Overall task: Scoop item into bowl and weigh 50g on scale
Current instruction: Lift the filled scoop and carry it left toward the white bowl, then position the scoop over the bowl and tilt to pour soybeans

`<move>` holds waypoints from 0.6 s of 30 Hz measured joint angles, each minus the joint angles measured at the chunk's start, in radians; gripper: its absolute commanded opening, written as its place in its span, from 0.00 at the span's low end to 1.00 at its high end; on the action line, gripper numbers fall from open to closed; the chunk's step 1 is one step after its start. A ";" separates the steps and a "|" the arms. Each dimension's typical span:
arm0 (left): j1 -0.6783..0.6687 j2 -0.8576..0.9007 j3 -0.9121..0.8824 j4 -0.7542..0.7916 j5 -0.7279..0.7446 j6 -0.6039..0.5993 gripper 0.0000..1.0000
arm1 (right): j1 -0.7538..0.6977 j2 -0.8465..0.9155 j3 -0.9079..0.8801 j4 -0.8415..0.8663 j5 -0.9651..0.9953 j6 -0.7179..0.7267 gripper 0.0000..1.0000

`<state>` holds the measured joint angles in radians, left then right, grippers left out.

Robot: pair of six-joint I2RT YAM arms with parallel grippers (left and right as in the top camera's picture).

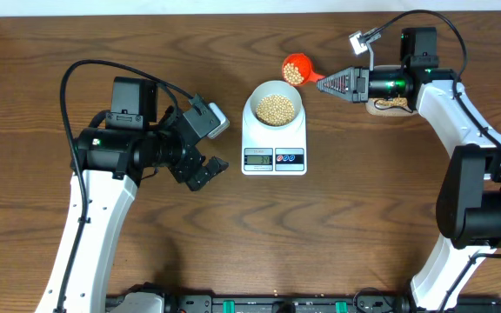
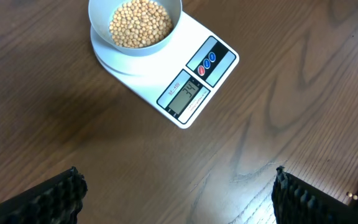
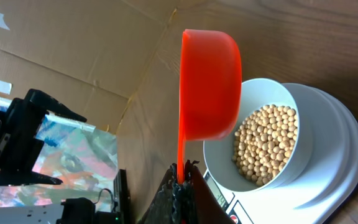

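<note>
The pale bowl [image 1: 274,107] sits on the white scale [image 1: 274,146] and holds many tan beans [image 1: 276,108]. My right gripper [image 1: 327,83] is shut on the handle of the red scoop [image 1: 297,69], which holds some beans just right of and beyond the bowl. In the right wrist view the scoop [image 3: 209,87] is held level beside the bowl [image 3: 263,140], with the handle clamped in the gripper [image 3: 180,180]. My left gripper [image 1: 205,172] is open and empty, left of the scale. In the left wrist view the bowl [image 2: 135,25] and scale [image 2: 185,87] show; the display [image 2: 187,93] reads a number.
A pale container of beans [image 1: 392,103] sits under my right arm near the back right. The table's front edge has a black rail [image 1: 259,304]. Cardboard and a patterned sheet [image 3: 73,155] show in the right wrist view.
</note>
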<state>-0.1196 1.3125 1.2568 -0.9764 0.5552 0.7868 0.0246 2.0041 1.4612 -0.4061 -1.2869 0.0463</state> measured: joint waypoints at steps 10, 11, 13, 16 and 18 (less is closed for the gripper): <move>0.000 0.000 0.000 0.000 0.000 0.000 0.98 | 0.000 0.000 0.000 0.011 0.002 0.003 0.01; 0.000 0.000 0.000 0.000 0.000 0.000 0.98 | 0.000 0.000 0.000 0.011 0.004 0.003 0.01; 0.000 0.000 0.000 0.000 0.000 0.000 0.98 | 0.000 0.000 0.000 0.011 0.016 0.003 0.01; 0.000 0.000 0.000 0.000 0.000 0.000 0.98 | 0.000 0.000 0.000 0.020 0.040 0.003 0.01; 0.000 0.000 0.000 0.000 0.000 0.000 0.98 | 0.000 0.000 0.000 0.034 0.052 0.002 0.01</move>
<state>-0.1196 1.3125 1.2568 -0.9764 0.5549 0.7868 0.0250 2.0041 1.4609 -0.3721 -1.2350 0.0483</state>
